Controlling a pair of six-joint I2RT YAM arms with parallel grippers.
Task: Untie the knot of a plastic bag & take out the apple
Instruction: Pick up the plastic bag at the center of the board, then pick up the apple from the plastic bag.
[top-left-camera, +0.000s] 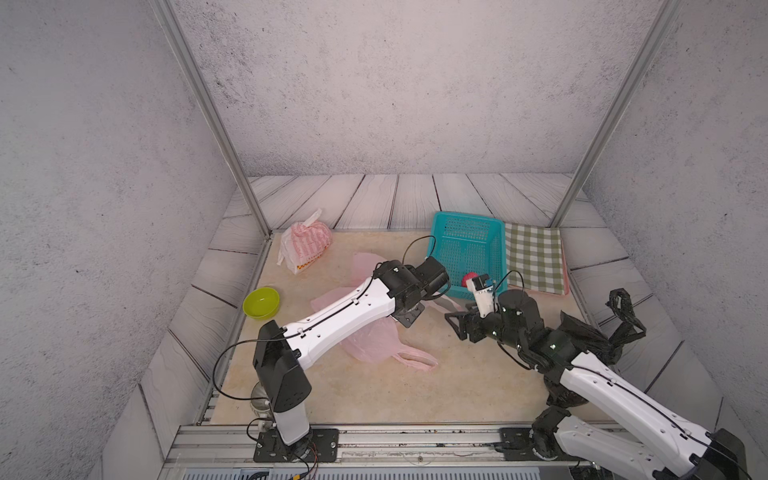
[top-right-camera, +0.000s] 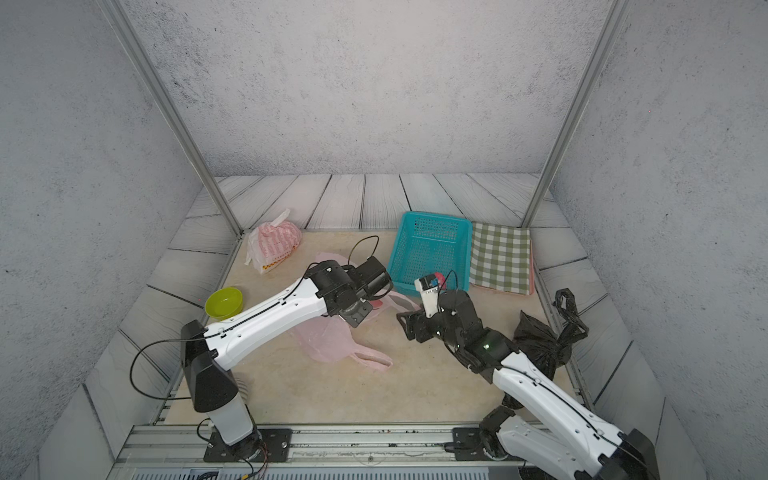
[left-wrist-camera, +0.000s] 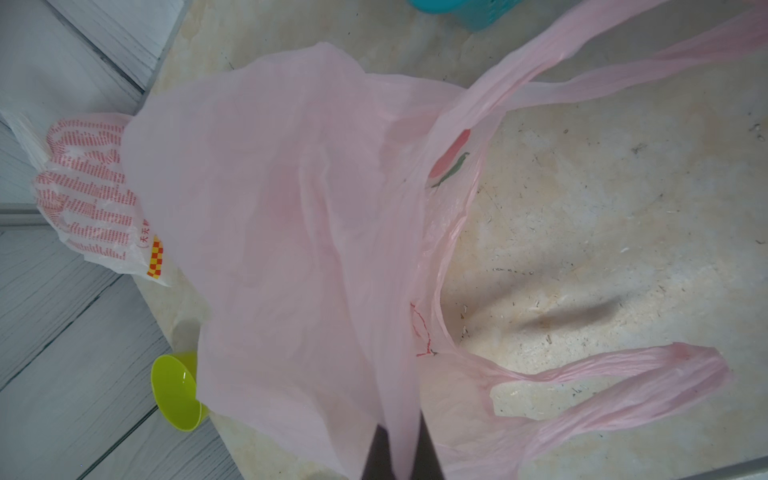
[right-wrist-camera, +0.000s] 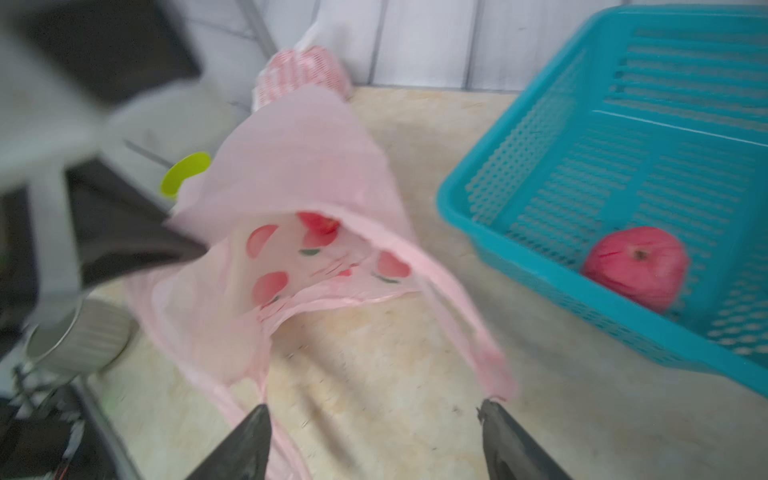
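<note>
Your left jaws clench a fold of the pink plastic bag (left-wrist-camera: 291, 208), tenting it above the counter (left-wrist-camera: 602, 208). Your right jaws stand released, spread wide near its handle. The apple (right-wrist-camera: 636, 266) lies in the teal basket (right-wrist-camera: 540, 166).

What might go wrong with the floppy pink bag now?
The left gripper pinches only a thin fold of the pink plastic bag; pulling might tear it or let it slip. The open right gripper sits beside a handle loop and might snag it.
</note>
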